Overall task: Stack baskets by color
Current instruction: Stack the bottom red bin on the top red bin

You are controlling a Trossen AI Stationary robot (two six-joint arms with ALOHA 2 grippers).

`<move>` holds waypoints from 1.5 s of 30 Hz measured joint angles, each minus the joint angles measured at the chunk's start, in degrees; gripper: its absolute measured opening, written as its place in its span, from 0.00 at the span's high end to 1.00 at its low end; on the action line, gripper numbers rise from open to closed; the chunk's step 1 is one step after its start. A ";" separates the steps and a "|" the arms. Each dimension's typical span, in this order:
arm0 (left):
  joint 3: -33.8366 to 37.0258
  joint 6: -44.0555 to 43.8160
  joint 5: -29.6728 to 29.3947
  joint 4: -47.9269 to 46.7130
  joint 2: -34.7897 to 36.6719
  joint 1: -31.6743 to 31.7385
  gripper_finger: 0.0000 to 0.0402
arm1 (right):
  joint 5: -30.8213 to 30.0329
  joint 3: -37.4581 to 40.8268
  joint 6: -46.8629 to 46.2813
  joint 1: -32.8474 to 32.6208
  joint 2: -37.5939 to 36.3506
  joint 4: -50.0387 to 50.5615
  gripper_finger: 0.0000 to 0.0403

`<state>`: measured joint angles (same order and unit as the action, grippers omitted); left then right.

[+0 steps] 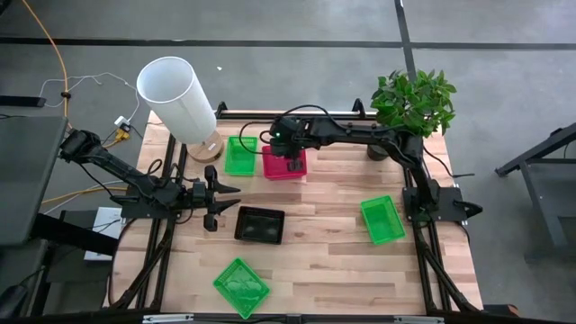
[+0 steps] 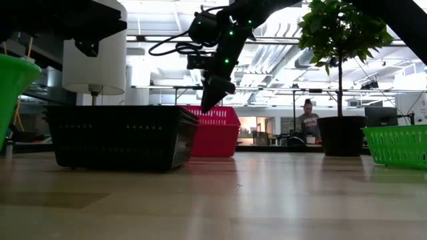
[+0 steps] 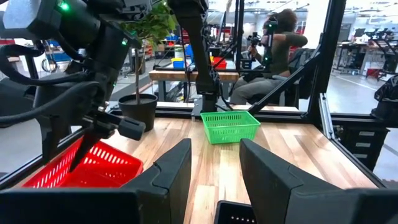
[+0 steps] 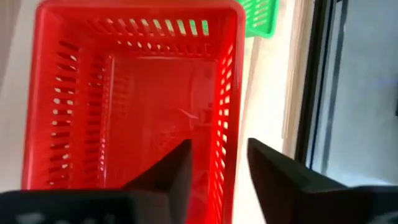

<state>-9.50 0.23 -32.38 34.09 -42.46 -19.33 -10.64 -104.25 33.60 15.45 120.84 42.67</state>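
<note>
A wooden table [image 1: 333,261] is seen from above. At its left, the left gripper [image 1: 219,200] is held with fingers parted and empty, just beside a black basket [image 1: 259,224]. A green basket [image 1: 240,155] is set against the pink basket [image 1: 283,165], over whose wall the right gripper [image 1: 296,166] is poised, fingers apart, unclamped. Two more green baskets [image 1: 382,219] [image 1: 241,286] are spread apart.

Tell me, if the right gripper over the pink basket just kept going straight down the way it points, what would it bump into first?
Most likely the pink basket. The right gripper hangs right above it, fingers apart astride one long side wall, so that wall's rim probably comes first, though depth is hard to judge.
</note>
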 joint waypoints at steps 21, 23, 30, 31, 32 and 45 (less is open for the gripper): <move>0.00 0.04 -1.84 -0.44 -0.02 0.00 0.69 | 6.42 28.09 -13.80 -1.33 -17.92 -21.30 0.95; 0.00 0.04 -1.96 -0.44 -0.01 0.02 0.69 | 6.39 35.81 -16.98 -2.06 -20.23 -35.37 0.97; 0.00 0.02 -1.95 -0.41 -0.01 0.02 0.69 | -2.88 49.24 -24.65 -5.57 -17.65 -73.89 1.00; 0.00 0.02 -1.95 -0.39 -0.01 0.02 0.69 | -5.77 49.27 -24.65 -5.81 -16.58 -75.35 1.00; 0.00 0.02 -1.95 -0.41 -0.01 0.02 0.69 | -8.00 49.21 -24.66 -5.98 -15.73 -76.60 1.00; 0.00 -0.63 -1.95 -0.33 -0.01 0.02 0.69 | -13.76 38.53 -28.98 -3.67 -7.16 -66.42 1.00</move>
<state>-9.50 -0.40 -34.33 33.76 -42.46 -19.31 -24.40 -65.72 4.62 11.78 113.68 -23.76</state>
